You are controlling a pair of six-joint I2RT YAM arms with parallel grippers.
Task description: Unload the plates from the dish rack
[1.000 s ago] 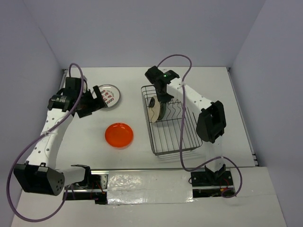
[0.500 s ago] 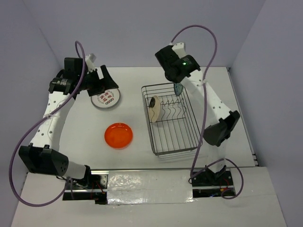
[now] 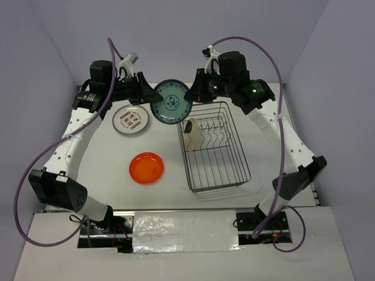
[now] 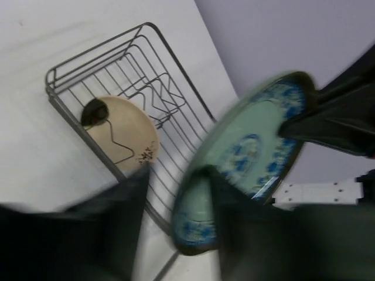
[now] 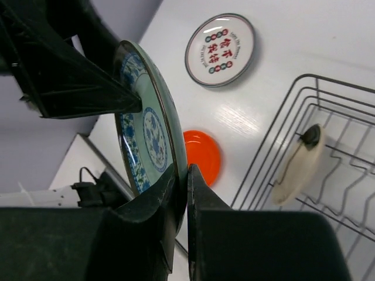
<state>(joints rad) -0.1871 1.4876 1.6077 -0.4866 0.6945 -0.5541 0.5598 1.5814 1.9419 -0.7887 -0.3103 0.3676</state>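
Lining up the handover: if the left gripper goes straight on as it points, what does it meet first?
The teal plate, pinched by the right gripper; its rim sits between the left fingers, though blur hides whether they touch.

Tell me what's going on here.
The right gripper clamps the rim of a teal plate, held in the air beside the dish rack, and the left gripper straddles its opposite edge: apparently a hand-over. A cream plate stands in the rack; a white patterned plate and an orange plate lie on the table.
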